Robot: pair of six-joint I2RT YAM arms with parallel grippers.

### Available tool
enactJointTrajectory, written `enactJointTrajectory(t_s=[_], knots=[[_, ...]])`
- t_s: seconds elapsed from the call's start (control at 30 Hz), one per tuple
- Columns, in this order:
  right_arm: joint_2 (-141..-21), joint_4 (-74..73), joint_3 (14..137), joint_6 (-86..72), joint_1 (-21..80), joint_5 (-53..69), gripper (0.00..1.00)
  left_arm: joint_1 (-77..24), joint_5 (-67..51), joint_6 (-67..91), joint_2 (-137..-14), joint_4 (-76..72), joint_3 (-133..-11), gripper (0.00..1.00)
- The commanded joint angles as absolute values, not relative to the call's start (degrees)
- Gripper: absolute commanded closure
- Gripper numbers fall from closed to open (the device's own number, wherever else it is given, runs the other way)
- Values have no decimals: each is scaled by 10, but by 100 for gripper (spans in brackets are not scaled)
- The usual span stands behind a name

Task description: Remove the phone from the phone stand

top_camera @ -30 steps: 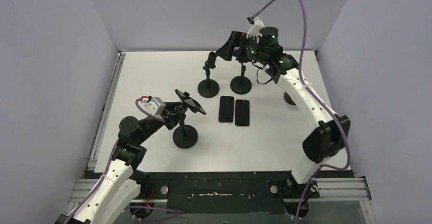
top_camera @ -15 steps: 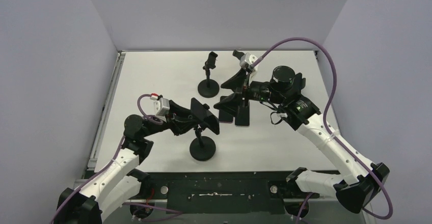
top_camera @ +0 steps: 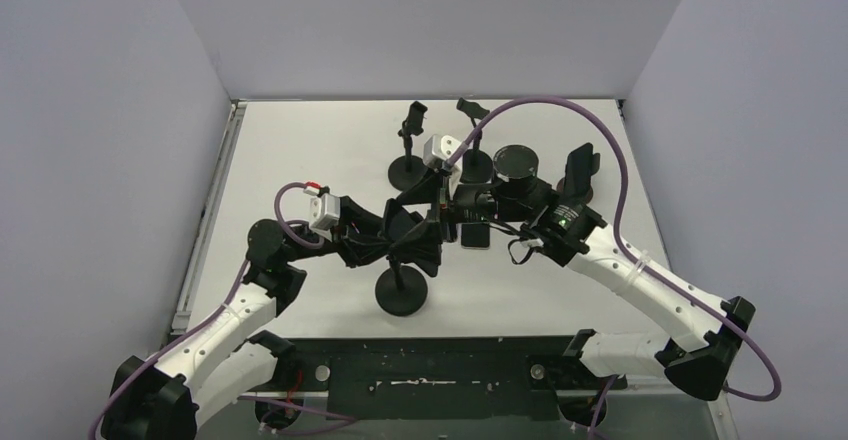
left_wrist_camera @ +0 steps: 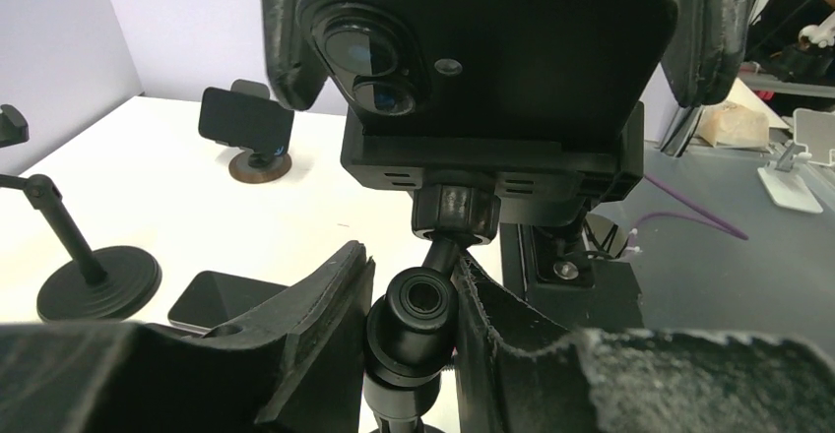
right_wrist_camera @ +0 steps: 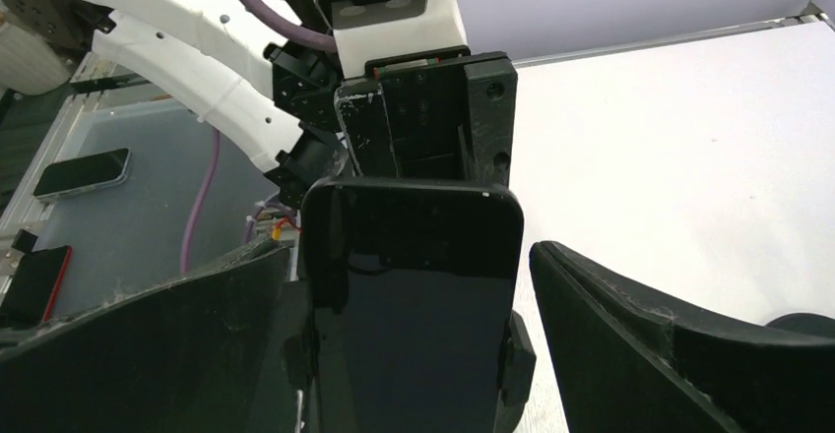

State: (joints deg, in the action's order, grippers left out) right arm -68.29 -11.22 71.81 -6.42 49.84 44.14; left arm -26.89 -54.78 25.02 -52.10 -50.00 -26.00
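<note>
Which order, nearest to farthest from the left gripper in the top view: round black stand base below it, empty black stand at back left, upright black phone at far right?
From the left gripper:
1. round black stand base, directly under it, near side.
2. empty black stand, further back.
3. upright black phone, far right.

The phone [right_wrist_camera: 414,354] is glossy black, the phone stand [left_wrist_camera: 423,310] matte black; my right claw [right_wrist_camera: 412,254] is black too. Beneath the phone stand, the bench [top_camera: 300,160] is white.
</note>
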Motion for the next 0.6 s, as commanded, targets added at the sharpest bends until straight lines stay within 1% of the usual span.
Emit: enactJointTrajectory(t_s=[0.0, 0.2, 0.37, 0.4, 0.5, 0.57], knots=[[-704, -134, 764, -36, 522, 392, 0, -277, -530, 216, -501, -529, -315, 100], [-719, -155, 775, -26, 531, 379, 0, -279, -531, 211, -499, -521, -316, 100], [-723, -169, 776, -22, 532, 379, 9, -279, -528, 204, -497, -515, -316, 100], [-724, -170, 777, -22, 532, 381, 14, -279, -528, 203, -497, -515, -316, 100], [-721, -173, 775, -20, 532, 381, 37, -279, -524, 198, -499, -515, -316, 100], [-715, -172, 772, -19, 532, 372, 50, -279, -514, 195, -498, -514, -313, 100]])
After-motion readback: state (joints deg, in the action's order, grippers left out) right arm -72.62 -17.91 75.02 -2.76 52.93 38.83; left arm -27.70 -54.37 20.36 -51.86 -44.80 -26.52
